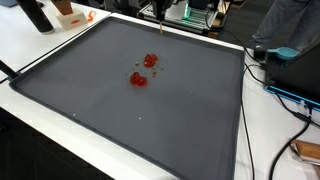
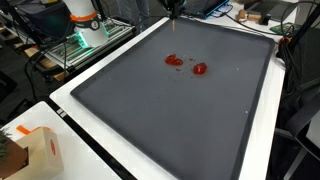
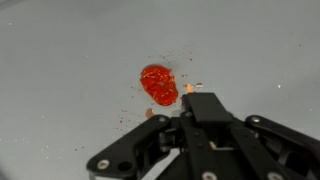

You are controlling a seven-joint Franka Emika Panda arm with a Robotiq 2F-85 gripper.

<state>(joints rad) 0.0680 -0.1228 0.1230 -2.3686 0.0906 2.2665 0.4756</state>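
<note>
A dark grey mat (image 1: 120,120) covers most of the white table in both exterior views. Two red blobs lie on it, a larger one (image 1: 138,79) and a smaller one (image 1: 151,61); they show again as a pair (image 2: 174,60) and a single blob (image 2: 200,69). My gripper (image 1: 160,8) hangs over the mat's far edge, shut on a thin stick (image 1: 160,27) that points down. In the wrist view the gripper (image 3: 200,105) has its jaws together, the stick's orange tip (image 3: 189,88) pokes out past them, and a red blob (image 3: 159,84) lies just beyond, apart from the tip.
A cardboard box (image 2: 35,150) sits on the white table by the mat's far left corner in the first exterior view. Cables run beside the mat. The robot base (image 2: 85,20) and equipment racks stand behind the far edge.
</note>
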